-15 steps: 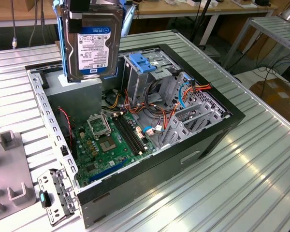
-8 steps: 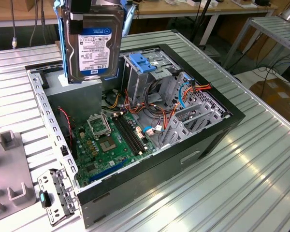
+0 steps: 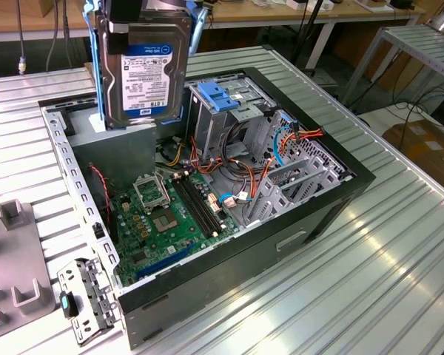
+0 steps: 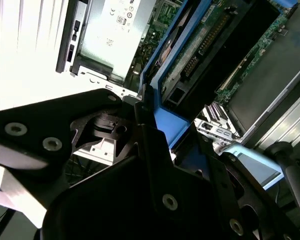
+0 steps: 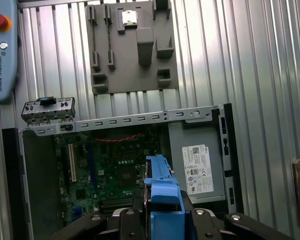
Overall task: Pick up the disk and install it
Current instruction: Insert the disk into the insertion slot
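- I see the fingers point(image 5: 138, 212) clamped on the disk point(image 3: 142, 70), holding it upright in the air.
- It hangs above the open computer case point(image 3: 281, 248), near the power-supply box point(image 5: 197, 165).

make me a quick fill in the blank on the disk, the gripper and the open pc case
1. The disk sits in a carrier bracket of ____ plastic.
2. The gripper, shut on the disk, holds it ____ the open computer case, not yet seated in it.
3. The motherboard on the floor of the case is ____ in colour.

Missing words: blue; above; green.
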Robot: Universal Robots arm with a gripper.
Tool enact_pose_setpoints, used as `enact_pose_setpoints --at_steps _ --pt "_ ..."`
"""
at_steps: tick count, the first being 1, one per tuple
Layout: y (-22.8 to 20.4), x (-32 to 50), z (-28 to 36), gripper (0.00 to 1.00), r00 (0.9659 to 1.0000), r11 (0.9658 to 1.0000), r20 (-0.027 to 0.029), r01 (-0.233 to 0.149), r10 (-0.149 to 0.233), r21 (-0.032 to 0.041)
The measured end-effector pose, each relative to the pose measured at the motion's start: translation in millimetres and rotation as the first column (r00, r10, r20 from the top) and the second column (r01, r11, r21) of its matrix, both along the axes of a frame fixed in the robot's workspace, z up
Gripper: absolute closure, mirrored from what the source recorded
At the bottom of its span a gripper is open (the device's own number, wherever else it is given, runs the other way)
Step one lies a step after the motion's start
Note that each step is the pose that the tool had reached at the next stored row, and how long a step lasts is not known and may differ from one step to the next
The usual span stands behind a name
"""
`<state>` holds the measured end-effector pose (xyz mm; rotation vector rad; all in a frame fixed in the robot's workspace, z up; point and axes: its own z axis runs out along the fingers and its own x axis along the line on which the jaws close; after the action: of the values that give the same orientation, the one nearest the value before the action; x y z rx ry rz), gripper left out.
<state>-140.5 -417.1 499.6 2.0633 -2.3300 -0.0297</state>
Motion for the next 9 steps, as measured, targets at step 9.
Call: enact_pose_setpoints --at_steps 9 --pt "-4.7 0.0 0.0 0.63 1.0000 1.0000 0.0000 0.000 0.000 0.0000"
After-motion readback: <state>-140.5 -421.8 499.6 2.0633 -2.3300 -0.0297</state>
